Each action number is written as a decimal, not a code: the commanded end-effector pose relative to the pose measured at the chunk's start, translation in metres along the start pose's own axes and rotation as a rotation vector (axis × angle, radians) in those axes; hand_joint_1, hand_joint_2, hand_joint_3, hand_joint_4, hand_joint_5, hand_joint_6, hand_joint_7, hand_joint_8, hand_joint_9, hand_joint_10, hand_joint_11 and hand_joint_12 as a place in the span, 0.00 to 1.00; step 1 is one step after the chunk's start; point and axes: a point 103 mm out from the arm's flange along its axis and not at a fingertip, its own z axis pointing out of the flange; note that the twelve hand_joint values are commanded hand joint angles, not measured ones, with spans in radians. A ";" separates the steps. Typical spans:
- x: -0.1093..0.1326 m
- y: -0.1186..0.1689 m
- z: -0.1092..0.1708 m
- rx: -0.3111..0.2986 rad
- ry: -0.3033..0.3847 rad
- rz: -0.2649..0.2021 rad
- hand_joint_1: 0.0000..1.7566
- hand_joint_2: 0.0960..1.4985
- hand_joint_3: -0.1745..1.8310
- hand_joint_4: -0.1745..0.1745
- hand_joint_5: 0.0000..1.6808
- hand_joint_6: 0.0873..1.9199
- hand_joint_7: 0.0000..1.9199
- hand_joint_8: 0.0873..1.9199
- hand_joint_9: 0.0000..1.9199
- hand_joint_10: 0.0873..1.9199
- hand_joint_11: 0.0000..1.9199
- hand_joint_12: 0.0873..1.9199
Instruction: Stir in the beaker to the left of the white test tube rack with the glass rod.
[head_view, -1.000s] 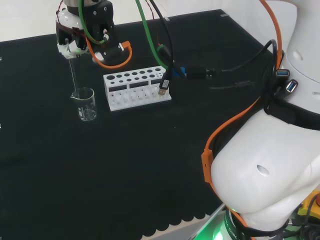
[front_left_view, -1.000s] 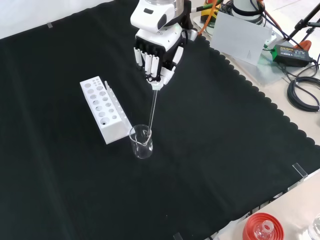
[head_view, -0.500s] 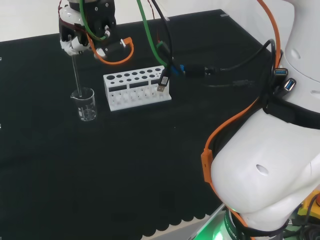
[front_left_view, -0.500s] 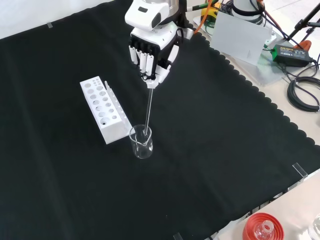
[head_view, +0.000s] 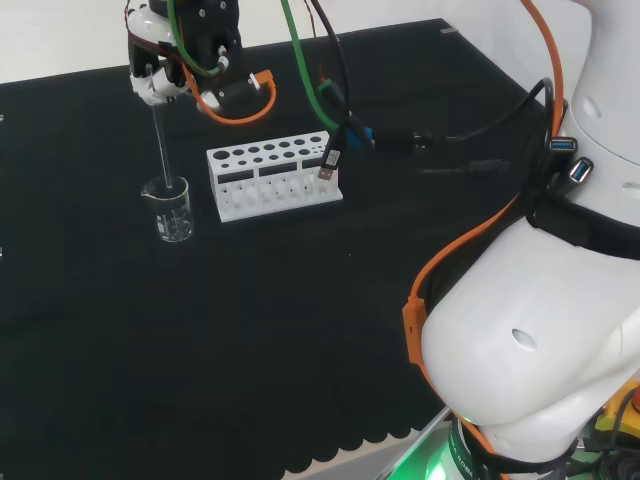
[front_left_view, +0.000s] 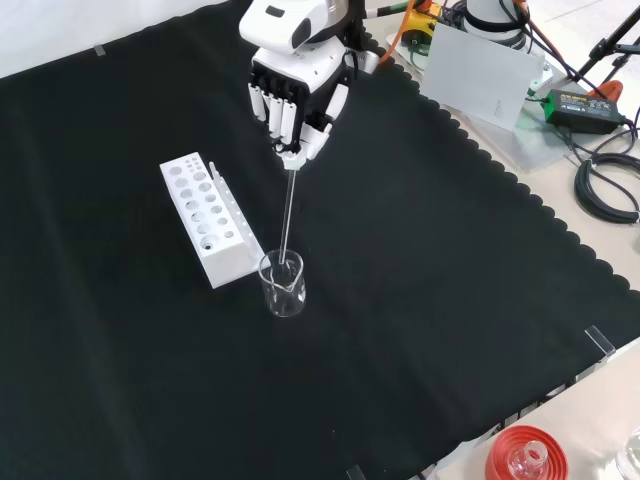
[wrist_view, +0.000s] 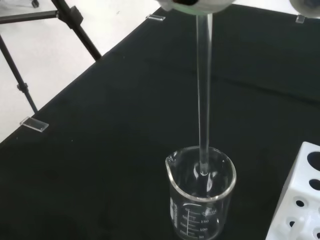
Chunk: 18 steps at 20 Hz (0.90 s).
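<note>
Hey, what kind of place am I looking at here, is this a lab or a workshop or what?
Most likely a robotics lab set up for chemistry-style bench work. A robot hand holds a glass rod in a clear beaker, beside a white test tube rack on a black cloth.

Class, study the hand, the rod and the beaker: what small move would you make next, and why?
Probably lower the hand a little, then circle. It pinches the glass rod by its top, and in the wrist view the rod's tip hangs just inside the beaker, near the rim and well above the bottom.
</note>
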 end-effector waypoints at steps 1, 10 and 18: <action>-0.007 0.003 0.023 0.026 0.018 -0.006 0.75 0.66 0.07 0.00 0.70 0.18 0.69 0.32 0.93 0.09 0.79 0.31; -0.001 0.025 0.057 0.056 0.050 -0.034 0.75 0.66 0.07 0.00 0.70 0.18 0.69 0.32 0.93 0.09 0.79 0.31; 0.026 0.041 0.077 0.083 0.080 -0.114 0.75 0.66 0.08 0.00 0.70 0.18 0.69 0.33 0.93 0.09 0.79 0.32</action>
